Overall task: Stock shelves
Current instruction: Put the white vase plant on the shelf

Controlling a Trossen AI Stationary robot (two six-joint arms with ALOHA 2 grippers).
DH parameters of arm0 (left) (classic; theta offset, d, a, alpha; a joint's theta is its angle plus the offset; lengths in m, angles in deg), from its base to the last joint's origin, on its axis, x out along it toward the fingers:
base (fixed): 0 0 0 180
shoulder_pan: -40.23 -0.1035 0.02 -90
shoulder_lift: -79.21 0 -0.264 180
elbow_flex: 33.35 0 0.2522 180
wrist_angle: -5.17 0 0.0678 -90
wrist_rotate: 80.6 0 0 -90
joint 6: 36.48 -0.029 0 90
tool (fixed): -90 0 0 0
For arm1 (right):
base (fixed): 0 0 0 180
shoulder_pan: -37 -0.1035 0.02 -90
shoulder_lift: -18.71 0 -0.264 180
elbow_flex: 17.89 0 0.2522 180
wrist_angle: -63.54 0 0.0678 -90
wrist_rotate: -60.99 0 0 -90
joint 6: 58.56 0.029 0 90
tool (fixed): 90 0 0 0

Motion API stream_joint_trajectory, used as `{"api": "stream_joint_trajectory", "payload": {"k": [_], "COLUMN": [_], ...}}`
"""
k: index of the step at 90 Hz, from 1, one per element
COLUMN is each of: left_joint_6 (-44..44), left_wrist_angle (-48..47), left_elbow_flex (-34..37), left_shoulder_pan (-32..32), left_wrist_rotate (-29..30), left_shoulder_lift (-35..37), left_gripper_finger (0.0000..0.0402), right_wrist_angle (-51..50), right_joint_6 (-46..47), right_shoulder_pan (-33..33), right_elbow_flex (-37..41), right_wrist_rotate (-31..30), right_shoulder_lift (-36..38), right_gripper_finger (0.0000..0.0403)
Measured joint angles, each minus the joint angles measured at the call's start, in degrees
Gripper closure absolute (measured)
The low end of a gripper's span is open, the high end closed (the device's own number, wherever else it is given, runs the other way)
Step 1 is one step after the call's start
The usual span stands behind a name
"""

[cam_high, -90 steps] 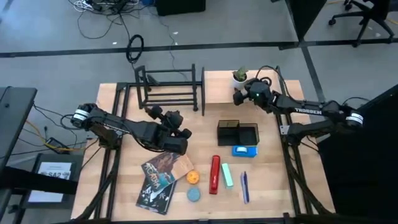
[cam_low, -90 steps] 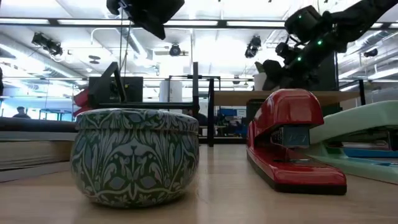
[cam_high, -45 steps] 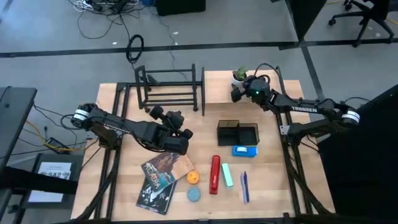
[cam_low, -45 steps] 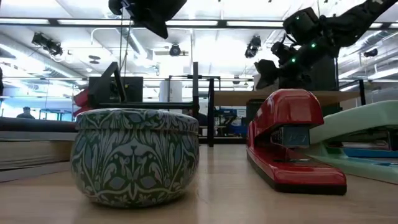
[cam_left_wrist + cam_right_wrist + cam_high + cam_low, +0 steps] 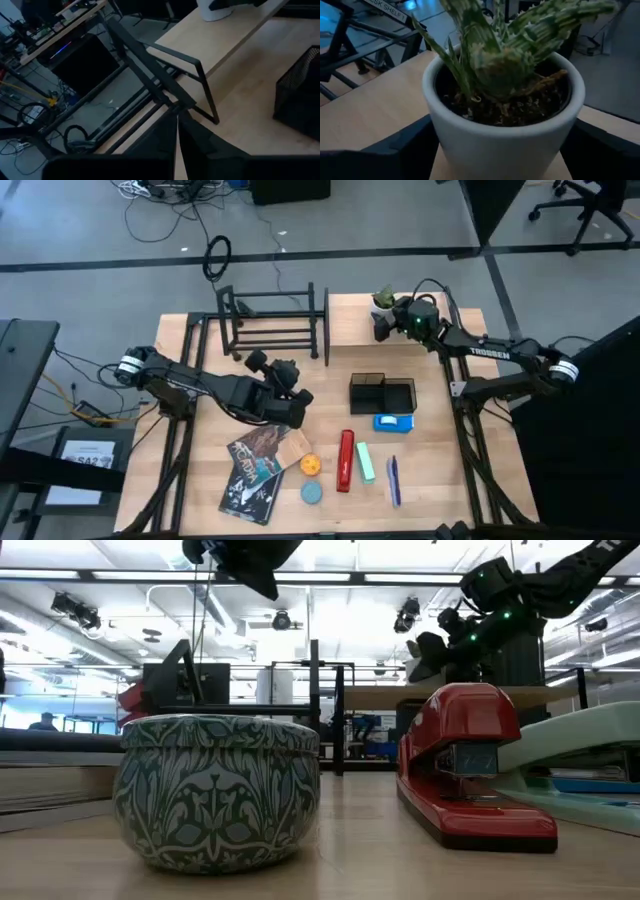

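The left gripper (image 5: 283, 370), fingers together and empty, hovers near the black metal-tube rack (image 5: 272, 322). The right gripper (image 5: 385, 320) is clamped on the small white-potted striped plant (image 5: 502, 107), above the light wooden plank shelf (image 5: 355, 325).

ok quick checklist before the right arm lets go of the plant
1. Pot between the right gripper fingers: ok, a finger on each side.
2. Pot over the wooden shelf: ok, at its back edge.
3. Pot base resting on the plank: cannot tell, base hidden.
4. Pot upright: ok.
5. Left gripper out of the way: ok, mid-table near the black rack.
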State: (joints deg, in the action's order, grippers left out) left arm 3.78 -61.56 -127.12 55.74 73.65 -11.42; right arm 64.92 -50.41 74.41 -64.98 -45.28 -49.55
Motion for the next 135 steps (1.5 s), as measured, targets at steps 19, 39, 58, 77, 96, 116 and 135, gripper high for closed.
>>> {"api": "stream_joint_trajectory", "payload": {"k": [19, 39, 58, 77, 96, 116, 135], "left_joint_6": [0.18, 0.18, 0.16, -6.14, -9.18, -9.2, -9.2], "left_wrist_angle": [-0.02, -0.03, 0.3, 5.19, 7.43, 7.43, 7.43], "left_elbow_flex": [0.0, 0.0, 0.0, 0.0, 0.0, 0.0, 0.0], "left_shoulder_pan": [0.0, 0.0, 0.0, -0.13, -0.13, -0.13, -0.13], "left_wrist_rotate": [-0.02, -0.01, 0.59, 1.09, 1.09, 1.09, 1.09], "left_shoulder_lift": [0.0, 0.0, 0.0, 0.0, 0.0, 0.0, 0.0], "left_gripper_finger": [0.0402, 0.0402, 0.0402, 0.0402, 0.0402, 0.0402, 0.0402], "right_wrist_angle": [-3.71, -18.89, -38.34, -39.56, -32.29, -30.74, -29.2], "right_joint_6": [-0.33, 2.64, 13.62, 16.33, 13.27, 12.29, 11.57], "right_shoulder_pan": [-1.3, -4.09, -5.92, -5.19, -2.09, 2.66, 5.5], "right_elbow_flex": [0.0, -1.49, -1.92, -0.01, 1.8, 1.95, 1.81], "right_wrist_rotate": [-1.94, -11.68, -24.21, -28.97, -28.58, -26.97, -24.06], "right_shoulder_lift": [3.97, 17.58, 27.89, 28.04, 23.67, 19.34, 17.61], "right_gripper_finger": [0.009, 0.009, 0.009, 0.009, 0.009, 0.0085, 0.0063]}}
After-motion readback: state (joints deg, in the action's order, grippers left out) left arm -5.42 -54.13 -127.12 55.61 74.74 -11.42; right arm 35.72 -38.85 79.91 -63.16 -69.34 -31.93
